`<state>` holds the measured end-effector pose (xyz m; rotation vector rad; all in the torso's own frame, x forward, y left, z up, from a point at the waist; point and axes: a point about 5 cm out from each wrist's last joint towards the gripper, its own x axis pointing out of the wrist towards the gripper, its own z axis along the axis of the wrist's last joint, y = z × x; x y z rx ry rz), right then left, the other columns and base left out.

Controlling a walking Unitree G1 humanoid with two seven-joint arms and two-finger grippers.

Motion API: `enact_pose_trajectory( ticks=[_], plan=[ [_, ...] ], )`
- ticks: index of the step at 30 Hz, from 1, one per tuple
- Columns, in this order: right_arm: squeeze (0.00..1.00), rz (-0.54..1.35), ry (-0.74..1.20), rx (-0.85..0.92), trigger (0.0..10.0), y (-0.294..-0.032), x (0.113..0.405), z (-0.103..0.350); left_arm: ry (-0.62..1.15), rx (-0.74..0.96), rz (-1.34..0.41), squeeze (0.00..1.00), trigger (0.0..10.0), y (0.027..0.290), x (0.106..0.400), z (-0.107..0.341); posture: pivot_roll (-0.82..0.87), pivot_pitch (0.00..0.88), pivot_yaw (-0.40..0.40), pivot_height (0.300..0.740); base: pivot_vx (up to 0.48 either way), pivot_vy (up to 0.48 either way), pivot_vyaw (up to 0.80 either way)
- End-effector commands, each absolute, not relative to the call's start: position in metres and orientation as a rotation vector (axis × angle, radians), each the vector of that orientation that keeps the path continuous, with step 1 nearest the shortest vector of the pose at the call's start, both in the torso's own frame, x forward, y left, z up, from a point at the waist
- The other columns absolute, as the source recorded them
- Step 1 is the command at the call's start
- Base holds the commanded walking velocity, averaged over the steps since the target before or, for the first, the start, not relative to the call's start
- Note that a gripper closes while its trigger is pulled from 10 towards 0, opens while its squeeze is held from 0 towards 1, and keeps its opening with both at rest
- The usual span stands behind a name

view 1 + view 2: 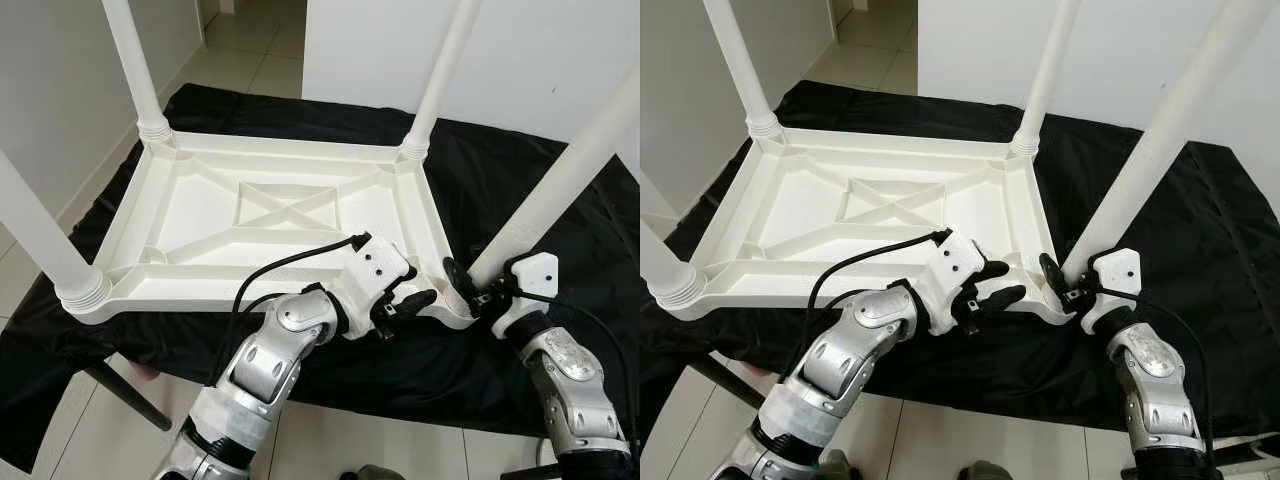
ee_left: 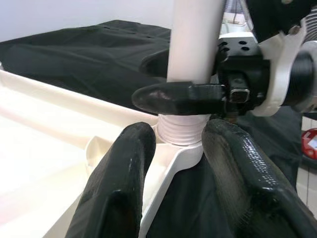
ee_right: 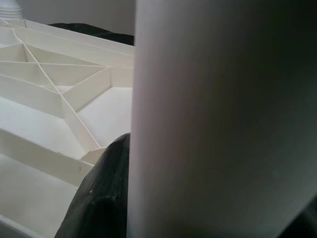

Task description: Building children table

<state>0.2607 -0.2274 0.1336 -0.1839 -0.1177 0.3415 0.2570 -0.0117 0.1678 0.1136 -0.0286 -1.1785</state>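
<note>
A white plastic children's table [image 1: 250, 215] lies upside down on a black cloth [image 1: 560, 290], its legs pointing up. My right gripper [image 1: 478, 285] is shut on the near-right leg [image 1: 560, 180] just above its threaded base, at the table's corner. The leg [image 3: 223, 119] stands between the right fingers [image 3: 104, 193] in the right wrist view. My left gripper [image 1: 405, 305] sits at the same corner, its two fingers [image 2: 119, 183] open and holding nothing. The left wrist view shows the leg [image 2: 195, 34], with one right finger [image 2: 168, 96] across its front.
Three other legs stand screwed in at far left [image 1: 135, 70], far right [image 1: 440, 80] and near left [image 1: 40, 240]. White walls rise at the left and behind. Tiled floor lies in front, with a dark slanted support leg [image 1: 125, 392] under the cloth's left edge.
</note>
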Motion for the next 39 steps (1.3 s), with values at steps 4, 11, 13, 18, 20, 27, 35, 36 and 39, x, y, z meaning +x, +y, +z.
enact_pose_trajectory(
  ticks=[4, 11, 13, 18, 20, 27, 35, 36, 39],
  plan=[
    [0.00, 0.303, -0.028, -0.161, 10.0, -0.227, 0.256, 0.116, -0.018, 0.112, -1.176, 0.00, 10.0, -0.014, 0.256, 0.163, 0.02, 0.025, -0.068, 0.740, 0.000, 0.000, 0.00],
    [0.00, 0.230, 0.012, -0.142, 10.0, -0.224, 0.258, 0.113, -0.021, 0.127, -1.173, 0.00, 10.0, -0.013, 0.257, 0.162, 0.02, 0.024, -0.066, 0.740, 0.000, 0.000, 0.00],
    [0.00, 0.199, 0.022, -0.129, 10.0, -0.223, 0.258, 0.111, -0.024, 0.127, -1.169, 0.00, 10.0, -0.012, 0.258, 0.162, 0.01, 0.021, -0.065, 0.740, 0.000, 0.000, 0.00],
    [0.00, 0.162, 0.026, -0.100, 10.0, -0.218, 0.259, 0.110, -0.031, 0.124, -1.162, 0.00, 10.0, -0.012, 0.261, 0.165, 0.01, 0.018, -0.063, 0.740, 0.000, 0.000, 0.00],
    [0.00, 0.143, 0.027, -0.098, 10.0, -0.216, 0.259, 0.109, -0.033, 0.122, -1.160, 0.00, 10.0, -0.012, 0.261, 0.166, 0.01, 0.015, -0.062, 0.740, 0.000, 0.000, 0.00],
    [0.00, 0.069, 0.033, -0.059, 10.0, -0.207, 0.261, 0.107, -0.041, 0.124, -1.159, 0.00, 10.0, -0.012, 0.261, 0.167, 0.02, 0.009, -0.061, 0.740, 0.000, 0.000, 0.00],
    [0.00, -0.113, 0.047, -0.007, 10.0, -0.190, 0.262, 0.105, -0.044, 0.121, -1.160, 0.00, 10.0, -0.012, 0.260, 0.168, 0.02, 0.010, -0.064, 0.740, 0.000, 0.000, 0.00],
    [0.00, -0.184, 0.041, 0.021, 10.0, -0.182, 0.261, 0.104, -0.043, 0.120, -1.159, 0.00, 10.0, -0.011, 0.260, 0.168, 0.02, 0.018, -0.071, 0.740, 0.000, 0.000, 0.00],
    [0.00, -0.342, 0.013, 0.051, 10.0, -0.170, 0.256, 0.107, -0.043, 0.120, -1.155, 0.00, 10.0, -0.010, 0.259, 0.167, 0.03, 0.018, -0.073, 0.740, 0.000, 0.000, 0.00]
  ],
)
